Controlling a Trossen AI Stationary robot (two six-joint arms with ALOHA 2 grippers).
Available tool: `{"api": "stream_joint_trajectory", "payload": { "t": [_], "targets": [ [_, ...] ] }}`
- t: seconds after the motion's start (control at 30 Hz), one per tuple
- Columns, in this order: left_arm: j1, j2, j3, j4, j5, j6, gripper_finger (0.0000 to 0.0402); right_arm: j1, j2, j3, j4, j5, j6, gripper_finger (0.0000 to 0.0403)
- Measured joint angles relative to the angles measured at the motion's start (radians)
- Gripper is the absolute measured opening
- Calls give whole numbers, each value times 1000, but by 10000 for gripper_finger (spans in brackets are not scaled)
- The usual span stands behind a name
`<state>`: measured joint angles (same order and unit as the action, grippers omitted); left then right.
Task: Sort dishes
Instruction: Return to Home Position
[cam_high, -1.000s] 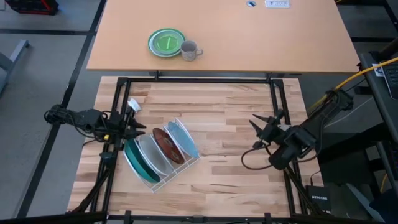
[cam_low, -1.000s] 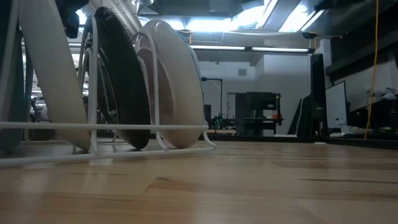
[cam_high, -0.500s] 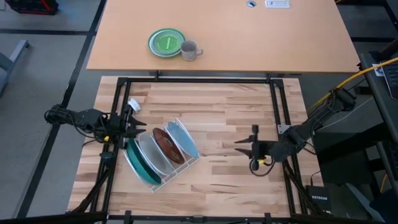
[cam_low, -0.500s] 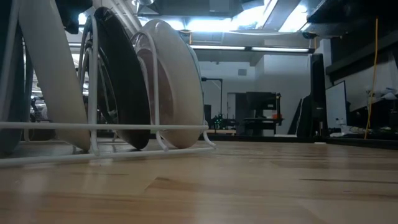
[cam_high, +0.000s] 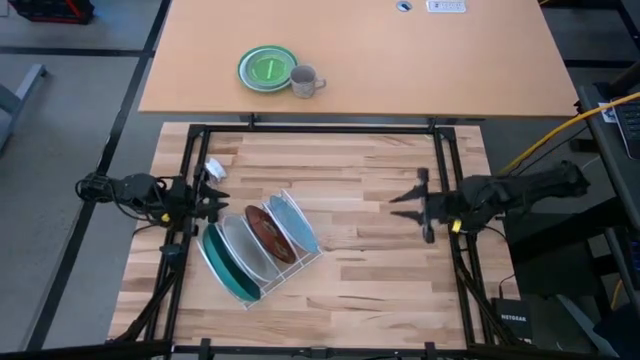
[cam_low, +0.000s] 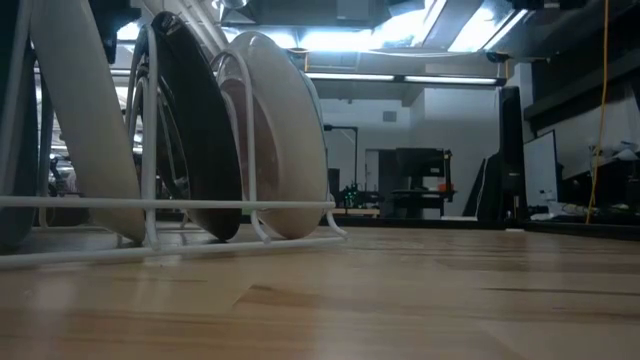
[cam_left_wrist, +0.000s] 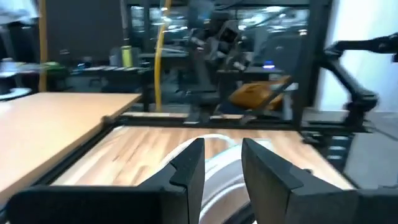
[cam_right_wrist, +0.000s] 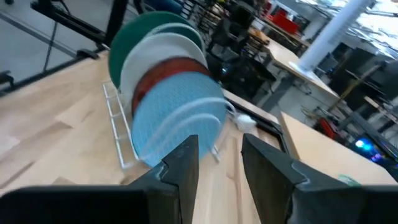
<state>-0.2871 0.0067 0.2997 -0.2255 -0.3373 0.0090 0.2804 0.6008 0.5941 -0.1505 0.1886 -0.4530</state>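
The dishes — four round plates — stood on edge in a rack on the left half of the wooden tabletop. None lay flat anywhere, so the sorting looked finished.

The white wire rack sat at a slant across the boards. Its upright loops held each plate in its own slot, which kept them apart and stopped them rolling or leaning on one another. The dark teal plate was at the end nearest the left arm. Next came the plain white plate, then the dark red plate. The light blue plate was last, at the end facing the right arm.

The right hand hovered over bare boards by the right frame rail, well apart from the rack. Its fingers were spread and held nothing. The left hand sat at the left rail near the teal end of the rack, seemingly clear of it. Its fingers were parted and empty too. With nothing left to carry, both hands well above the table at their own sides read as parking rather than reaching.

On the plain tan table beyond sat a small green plate with a grey mug just beside it — neither belonged to the set.
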Motion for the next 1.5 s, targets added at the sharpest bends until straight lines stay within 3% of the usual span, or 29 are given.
{"api": "stream_joint_trajectory", "payload": {
  "t": [0.2, 0.4, 0.63, 0.87, 1.2, 1.5],
  "targets": [
    [0, 0, 1, -94, -203, -59, 98, -86, -194, -1, -187, -91, -4, 127],
    [0, -1, 1, -164, -369, -114, 98, -98, -374, -106, -195, -110, -4, 127],
    [0, 0, 1, -248, -377, -167, 98, -98, -533, -298, -190, -97, 54, 127],
    [0, 0, 1, -269, -378, -219, 98, -98, -599, -430, -135, -84, 82, 127],
    [0, 0, 1, -268, -377, -213, 98, -98, -598, -489, -131, 65, 54, 127],
    [0, 0, 1, -268, -377, -191, 98, -98, -597, -491, -136, 81, -24, 127]
  ]
}}
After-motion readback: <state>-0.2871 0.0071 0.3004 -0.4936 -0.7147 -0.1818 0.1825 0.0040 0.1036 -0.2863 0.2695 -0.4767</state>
